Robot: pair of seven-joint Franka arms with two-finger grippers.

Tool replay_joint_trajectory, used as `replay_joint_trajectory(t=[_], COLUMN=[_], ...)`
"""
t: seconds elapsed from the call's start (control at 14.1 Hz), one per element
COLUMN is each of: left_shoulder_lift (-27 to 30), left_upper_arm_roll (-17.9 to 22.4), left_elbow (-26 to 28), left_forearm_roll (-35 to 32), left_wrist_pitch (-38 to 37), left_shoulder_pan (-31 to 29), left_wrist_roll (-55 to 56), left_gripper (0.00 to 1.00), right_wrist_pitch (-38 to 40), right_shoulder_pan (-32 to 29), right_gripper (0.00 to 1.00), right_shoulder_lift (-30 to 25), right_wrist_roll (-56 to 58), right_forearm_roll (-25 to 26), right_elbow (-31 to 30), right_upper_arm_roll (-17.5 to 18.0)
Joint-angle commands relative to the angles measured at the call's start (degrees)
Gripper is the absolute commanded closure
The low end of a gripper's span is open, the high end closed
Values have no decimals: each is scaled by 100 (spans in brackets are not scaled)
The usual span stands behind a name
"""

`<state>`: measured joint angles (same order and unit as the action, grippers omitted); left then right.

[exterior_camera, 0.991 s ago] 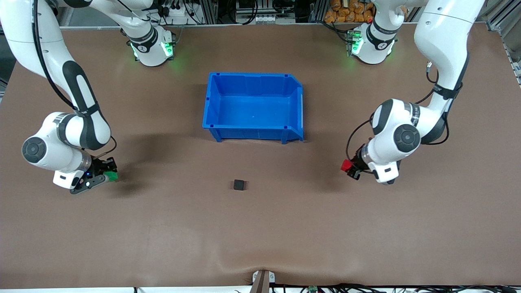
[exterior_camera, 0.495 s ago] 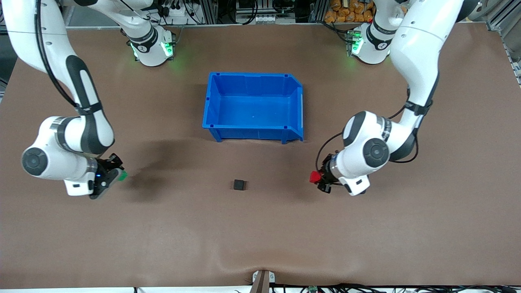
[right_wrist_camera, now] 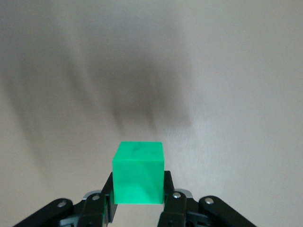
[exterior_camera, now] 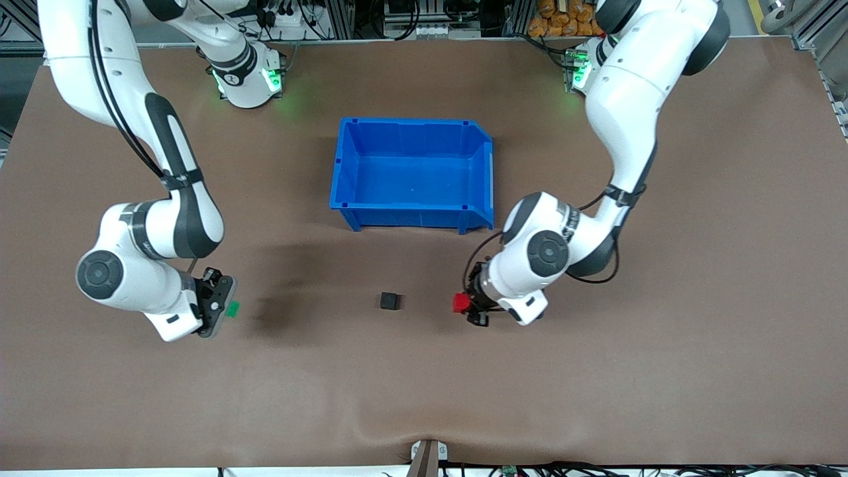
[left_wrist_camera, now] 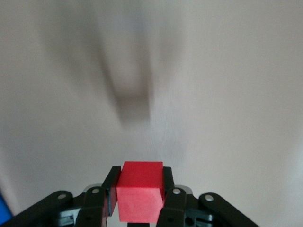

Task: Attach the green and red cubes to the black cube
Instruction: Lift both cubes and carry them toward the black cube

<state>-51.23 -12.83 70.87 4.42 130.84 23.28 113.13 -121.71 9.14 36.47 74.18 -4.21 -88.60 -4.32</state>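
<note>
The black cube point(exterior_camera: 390, 301) sits on the brown table, nearer the front camera than the blue bin. My left gripper point(exterior_camera: 464, 306) is shut on the red cube point(exterior_camera: 461, 303), held well above the table beside the black cube, toward the left arm's end; the left wrist view shows the red cube point(left_wrist_camera: 140, 190) clamped between the fingers. My right gripper point(exterior_camera: 228, 309) is shut on the green cube point(exterior_camera: 232, 309), above the table toward the right arm's end, well apart from the black cube; the right wrist view shows the green cube point(right_wrist_camera: 138, 172) clamped between the fingers.
The blue bin point(exterior_camera: 344, 199) stands open and empty mid-table, farther from the front camera than the black cube. Both arm bases stand along the table's edge farthest from the camera. Bare brown table surrounds the black cube.
Both arms have swung inward toward the black cube, the left with the red cube, the right with the green cube. The black cube and bin have not moved.
</note>
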Motion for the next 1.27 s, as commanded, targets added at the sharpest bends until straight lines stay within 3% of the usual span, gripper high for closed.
replay_joint_trajectory(t=[0.0, 0.21, 0.5, 0.85, 1.2], left_shoulder_lift=[-518, -915, -1214, -1302, -1293], left_upper_arm_roll=[298, 615, 571, 563, 606], left_elbow=[-651, -1110, -1119, -1119, -1102], left_forearm_roll=[85, 94, 112, 112, 112], left_wrist_pitch=[309, 389, 1091, 1110, 1110], left_shoulder_pan=[544, 1037, 1231, 1328, 1486], left_wrist_roll=[453, 736, 789, 816, 1219], left_gripper=[100, 100, 100, 100, 100], right_wrist_pitch=[77, 68, -72, -326, -433], right_shoulder_pan=[202, 448, 677, 1081, 1520], right_gripper=[100, 100, 100, 100, 100], right_shoulder_lift=[334, 440, 580, 633, 791], right_wrist_roll=[405, 501, 440, 361, -455], right_forearm_roll=[43, 60, 25, 25, 25], right_elbow=[405, 396, 396, 414, 782], right_upper_arm_roll=[-34, -34, -34, -34, -34])
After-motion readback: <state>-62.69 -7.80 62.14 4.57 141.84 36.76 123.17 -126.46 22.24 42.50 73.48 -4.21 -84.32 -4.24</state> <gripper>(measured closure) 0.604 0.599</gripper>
